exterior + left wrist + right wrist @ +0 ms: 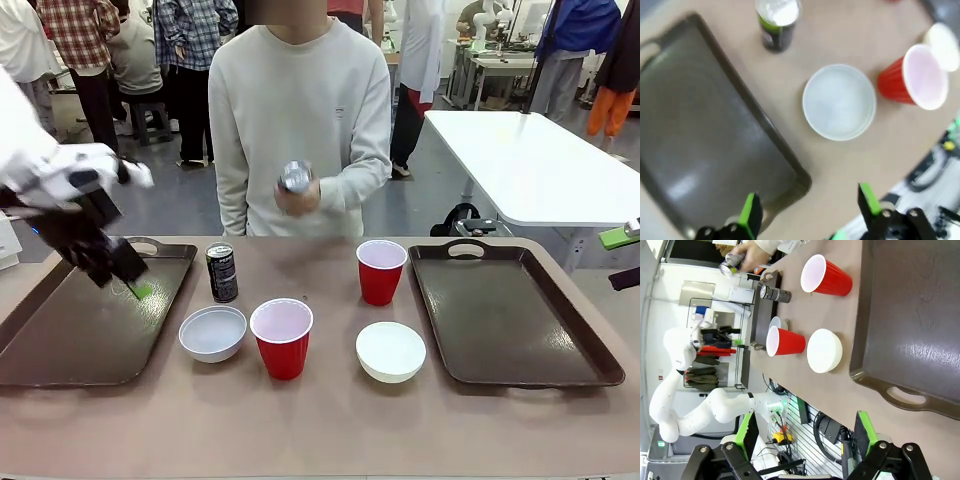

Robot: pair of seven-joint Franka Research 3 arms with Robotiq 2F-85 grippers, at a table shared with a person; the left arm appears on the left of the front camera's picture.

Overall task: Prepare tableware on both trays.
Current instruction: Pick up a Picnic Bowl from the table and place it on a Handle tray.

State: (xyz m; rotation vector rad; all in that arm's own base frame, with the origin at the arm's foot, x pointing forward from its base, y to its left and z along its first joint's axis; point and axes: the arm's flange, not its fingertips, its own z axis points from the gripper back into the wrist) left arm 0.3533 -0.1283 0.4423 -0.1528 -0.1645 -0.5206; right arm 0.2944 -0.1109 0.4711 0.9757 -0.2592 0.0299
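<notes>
My left gripper [130, 282] hangs open over the left tray [60, 335], empty; in its wrist view the left gripper [809, 210] is above the left tray's corner [700, 130]. Beside that tray stand a dark can [221, 272], a white bowl [212, 332] and a red cup [282, 337]. A second red cup [381, 270] and bowl [390, 351] sit left of the bare right tray [510, 315]. The person holds the other can [295, 178] at chest height. My right gripper [805, 432] is open off the near end of the right tray [910, 315].
The person stands at the table's far side, centre. A white table [530, 165] and a black bag [465, 220] are behind on the right. Bare tabletop [320, 420] runs along the near edge.
</notes>
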